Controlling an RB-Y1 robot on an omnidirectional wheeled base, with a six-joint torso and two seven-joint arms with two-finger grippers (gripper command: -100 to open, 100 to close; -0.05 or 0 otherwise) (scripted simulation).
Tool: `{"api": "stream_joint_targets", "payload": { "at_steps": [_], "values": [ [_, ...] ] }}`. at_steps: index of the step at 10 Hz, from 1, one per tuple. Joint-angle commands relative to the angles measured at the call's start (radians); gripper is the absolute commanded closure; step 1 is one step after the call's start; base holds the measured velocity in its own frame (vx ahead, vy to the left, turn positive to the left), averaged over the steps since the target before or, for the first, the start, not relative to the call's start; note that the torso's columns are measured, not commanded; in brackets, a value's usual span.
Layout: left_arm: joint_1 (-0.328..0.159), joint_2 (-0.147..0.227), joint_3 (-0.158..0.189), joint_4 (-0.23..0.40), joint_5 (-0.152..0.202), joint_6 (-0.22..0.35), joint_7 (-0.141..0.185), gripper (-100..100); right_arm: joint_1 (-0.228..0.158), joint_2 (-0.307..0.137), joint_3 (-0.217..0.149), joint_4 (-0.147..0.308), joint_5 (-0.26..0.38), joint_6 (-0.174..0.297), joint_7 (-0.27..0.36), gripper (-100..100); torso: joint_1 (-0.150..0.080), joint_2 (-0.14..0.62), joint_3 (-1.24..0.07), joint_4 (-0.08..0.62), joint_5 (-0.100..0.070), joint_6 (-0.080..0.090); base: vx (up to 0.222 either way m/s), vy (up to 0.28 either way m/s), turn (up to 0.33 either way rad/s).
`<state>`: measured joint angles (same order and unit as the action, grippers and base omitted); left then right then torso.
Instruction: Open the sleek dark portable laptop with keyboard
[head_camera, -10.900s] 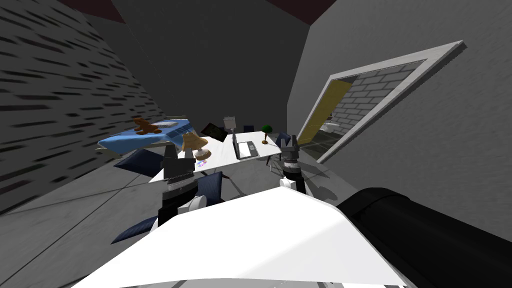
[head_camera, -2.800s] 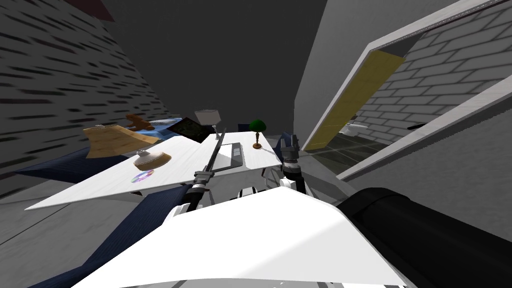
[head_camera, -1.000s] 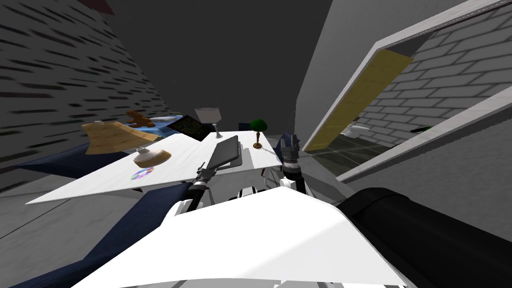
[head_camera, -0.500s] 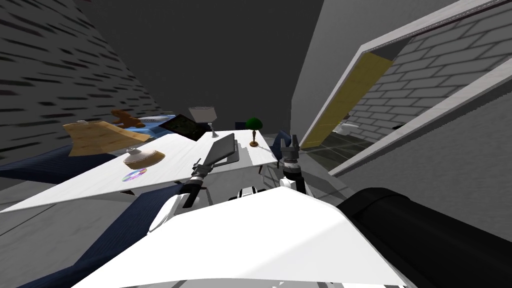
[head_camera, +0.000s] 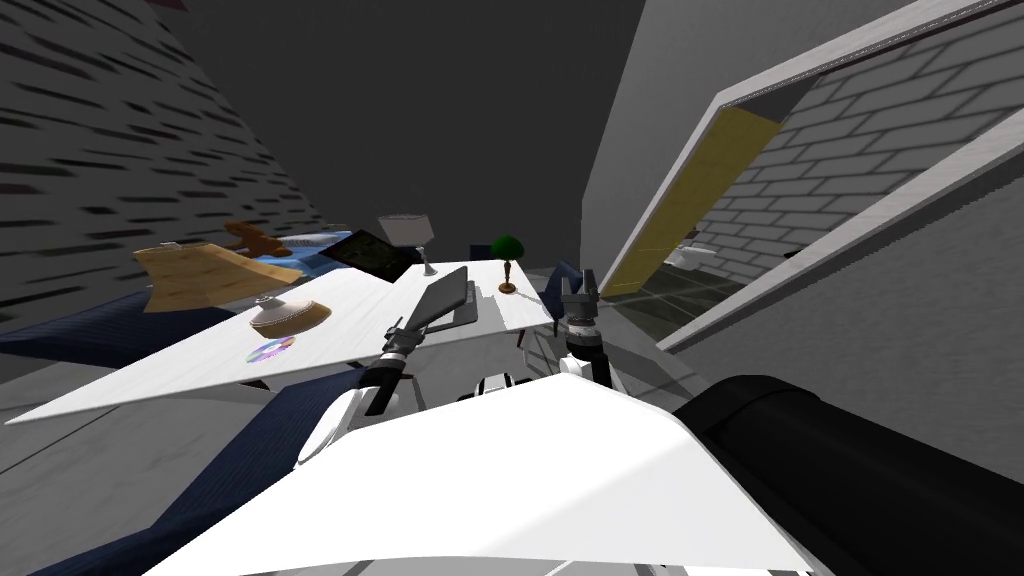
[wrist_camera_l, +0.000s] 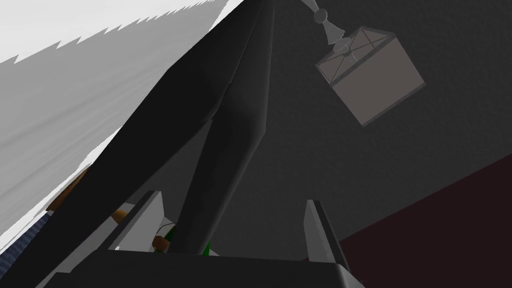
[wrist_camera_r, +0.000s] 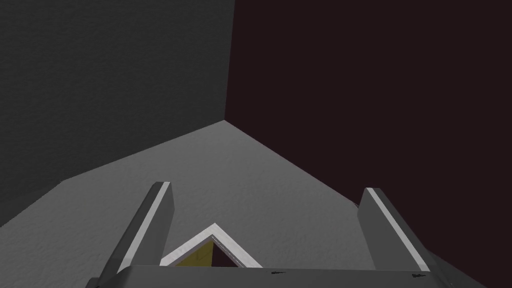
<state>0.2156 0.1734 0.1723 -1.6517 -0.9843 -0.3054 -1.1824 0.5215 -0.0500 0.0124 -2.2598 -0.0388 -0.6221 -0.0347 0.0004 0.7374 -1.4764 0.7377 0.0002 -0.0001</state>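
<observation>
Mid-frame on the white table (head_camera: 330, 322), the laptop (head_camera: 462, 312) sits partly open, its lid (head_camera: 438, 298) slanting from lower left to upper right. The left gripper (wrist_camera_l: 232, 197), spread, straddles the lid's edge. The right gripper (head_camera: 581, 279) hangs spread, right of centre.

Left arm (head_camera: 330, 432): white rounded shell, then a dark joint and a grey ribbed wrist collar. Right arm (head_camera: 584, 352): dark tube with a light grey ribbed ring near the wrist. Left gripper (wrist_camera_l: 233, 197) and right gripper (wrist_camera_r: 267, 186): dark grey box body, two thin flat blade fingers, mid-grey faces, lighter strip along one edge. Tiny dark specks on the right box rim.
</observation>
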Motion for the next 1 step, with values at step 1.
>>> {"api": "stream_joint_targets", "payload": {
  "at_steps": [1],
  "values": [
    [0.0,0.0,0.0,0.0,0.0,0.0,0.0,0,0.0,0.0,0.0,0.0,0.0,0.0,0.0,0,0.0,0.001,0.0,0.0,0.0,0.0,0.0,0.0,0.0]
  ]
}}
